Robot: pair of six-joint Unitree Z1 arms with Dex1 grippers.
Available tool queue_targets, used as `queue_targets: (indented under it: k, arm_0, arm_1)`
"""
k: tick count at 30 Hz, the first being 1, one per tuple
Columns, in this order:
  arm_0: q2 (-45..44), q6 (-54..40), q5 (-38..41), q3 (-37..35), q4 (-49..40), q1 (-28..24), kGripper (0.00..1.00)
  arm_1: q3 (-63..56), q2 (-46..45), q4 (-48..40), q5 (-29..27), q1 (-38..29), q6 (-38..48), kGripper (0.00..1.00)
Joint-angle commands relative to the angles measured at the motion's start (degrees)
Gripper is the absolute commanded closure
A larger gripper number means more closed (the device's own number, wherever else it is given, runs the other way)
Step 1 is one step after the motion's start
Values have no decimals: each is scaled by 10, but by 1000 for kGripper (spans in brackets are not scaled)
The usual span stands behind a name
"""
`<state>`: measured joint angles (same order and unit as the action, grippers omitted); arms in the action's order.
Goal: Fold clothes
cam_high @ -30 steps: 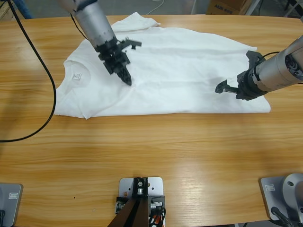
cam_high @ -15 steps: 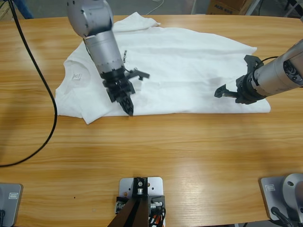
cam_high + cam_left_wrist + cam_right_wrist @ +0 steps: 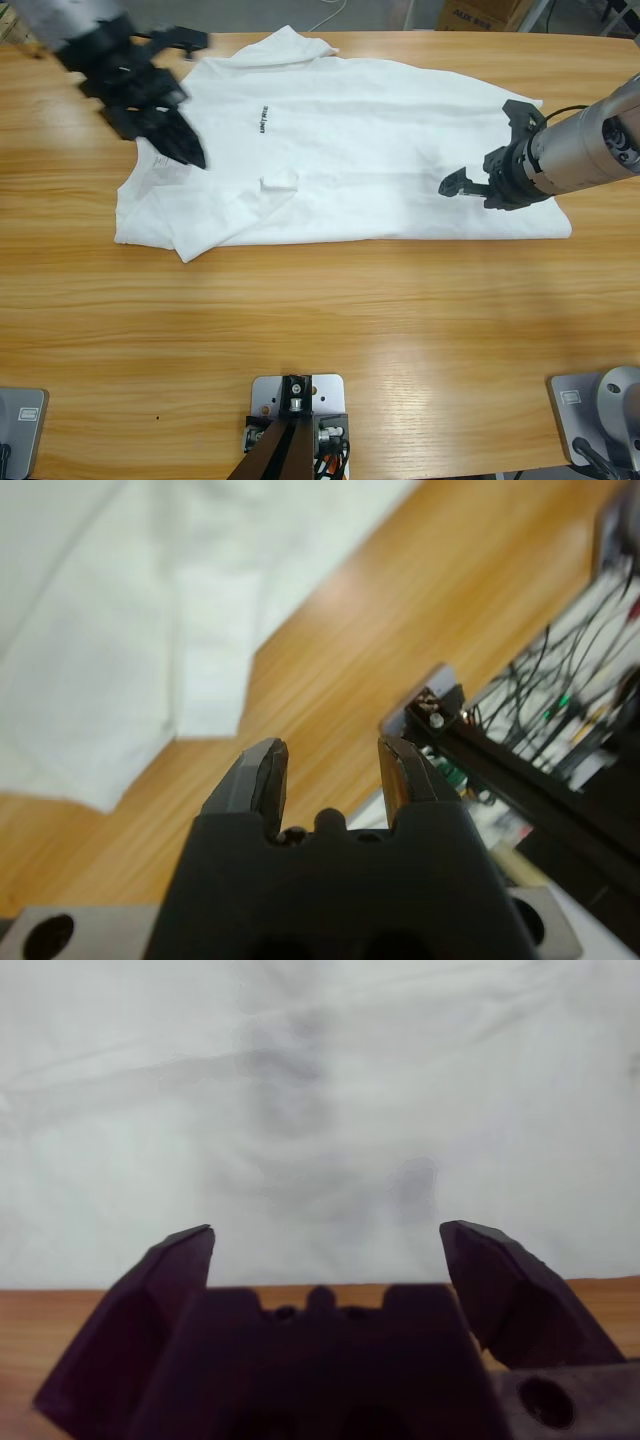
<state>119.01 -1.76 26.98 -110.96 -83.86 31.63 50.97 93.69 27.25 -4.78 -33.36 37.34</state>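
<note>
On long wooden table, white short-sleeved cotton T-shirt lies spread w/ neck toward left end, lower edge already folded up. Soft, light, floppy; it'll slide and wrinkle, so you'd pinch at hem corner or sleeve edge, not mid-cloth. Small dark chest print, a little crease nearby. Left tool slightly parted, empty, above collar; right tool wide apart, empty, over hem end.

Overhead cam; wrist cams close, all share T-shirt.
</note>
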Motion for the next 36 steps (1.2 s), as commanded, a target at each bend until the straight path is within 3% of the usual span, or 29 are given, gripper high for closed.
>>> queue_targets:
  k: [1,6,18,26,33,35,36]
  arm_0:
    - [3,-55,-88,137,179,6,233]
    - [42,-108,-96,129,239,54,228]
    - [88,-114,-80,129,296,66,239]
    - [109,-124,-36,119,294,56,243]
    - [122,-134,-46,119,289,60,252]
    - [123,-134,-48,118,289,61,281]
    - [123,-134,-48,117,289,63,370]
  arm_1:
    - [-1,-18,3,10,-7,-8,65]
    - [-19,-25,6,11,-7,-9,69]
    - [-24,-23,3,11,-7,-9,69]
    - [-32,-18,2,7,-7,-10,69]
    - [-43,-26,2,5,-7,-9,69]
    - [-49,-30,1,6,-7,-9,69]
    - [-51,-31,1,6,-7,-9,69]
